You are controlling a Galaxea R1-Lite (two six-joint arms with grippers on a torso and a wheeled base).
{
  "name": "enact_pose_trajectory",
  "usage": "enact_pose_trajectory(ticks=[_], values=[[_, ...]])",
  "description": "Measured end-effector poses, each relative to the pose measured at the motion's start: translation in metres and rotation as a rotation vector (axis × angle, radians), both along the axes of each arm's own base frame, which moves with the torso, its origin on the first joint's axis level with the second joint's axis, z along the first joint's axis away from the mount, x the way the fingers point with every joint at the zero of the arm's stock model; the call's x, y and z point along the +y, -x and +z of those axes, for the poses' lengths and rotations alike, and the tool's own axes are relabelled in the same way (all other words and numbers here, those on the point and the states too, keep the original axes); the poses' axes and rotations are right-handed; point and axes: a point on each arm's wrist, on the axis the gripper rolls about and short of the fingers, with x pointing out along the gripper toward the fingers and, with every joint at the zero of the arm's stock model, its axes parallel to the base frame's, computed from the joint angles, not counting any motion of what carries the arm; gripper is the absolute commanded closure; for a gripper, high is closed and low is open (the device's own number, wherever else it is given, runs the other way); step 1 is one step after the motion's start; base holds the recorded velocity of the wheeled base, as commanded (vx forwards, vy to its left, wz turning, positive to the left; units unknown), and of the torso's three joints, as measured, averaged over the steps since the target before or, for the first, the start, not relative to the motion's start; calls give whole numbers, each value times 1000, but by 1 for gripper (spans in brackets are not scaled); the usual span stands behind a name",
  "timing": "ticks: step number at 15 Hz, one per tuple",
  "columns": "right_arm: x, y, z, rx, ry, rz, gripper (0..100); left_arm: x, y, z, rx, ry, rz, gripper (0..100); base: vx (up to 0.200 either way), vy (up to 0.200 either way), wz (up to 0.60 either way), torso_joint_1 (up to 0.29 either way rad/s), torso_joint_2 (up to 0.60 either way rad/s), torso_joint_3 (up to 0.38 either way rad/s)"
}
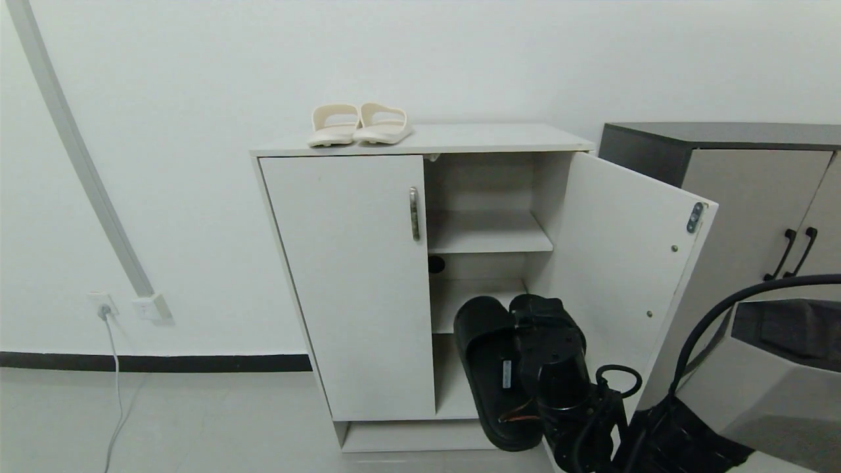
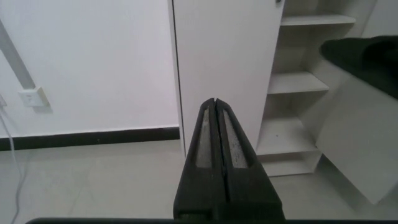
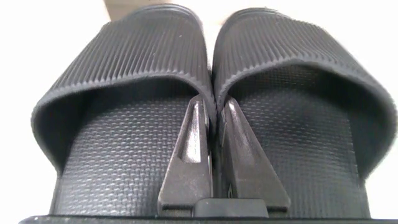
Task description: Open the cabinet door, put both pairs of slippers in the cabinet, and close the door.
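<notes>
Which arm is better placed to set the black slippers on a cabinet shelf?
Right. The right tool clamps the black slippers in front of the open cabinet; the left tool is shut and empty.

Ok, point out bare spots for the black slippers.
Upper shelf and middle shelf, between the shut door and the open door, are bare. Cabinet top is free beside the cream slippers. The black slippers, in the right gripper, crowd the lower opening.

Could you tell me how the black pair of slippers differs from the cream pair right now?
The black pair is dark, the cream pair pale. The black pair hangs in the right tool before the open cabinet; the cream pair sits flat on its top. Both are slide slippers.
</notes>
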Motion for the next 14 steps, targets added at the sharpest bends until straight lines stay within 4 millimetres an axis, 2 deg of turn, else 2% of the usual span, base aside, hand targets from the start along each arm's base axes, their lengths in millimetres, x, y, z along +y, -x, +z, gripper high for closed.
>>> enact_pose_trajectory(ticks=[3,8,14], values=[[-2,2,-7,20,24,6,100,0,0,0,1,0,-1,100,0,0,0,0,0,0],[-10,-3,-20,52,65,-22,100,0,0,0,1,0,-1,100,0,0,0,2,0,-10],[-21,-13,-27,69,91,-55,100,0,0,0,1,0,0,100,0,0,0,0,0,0]])
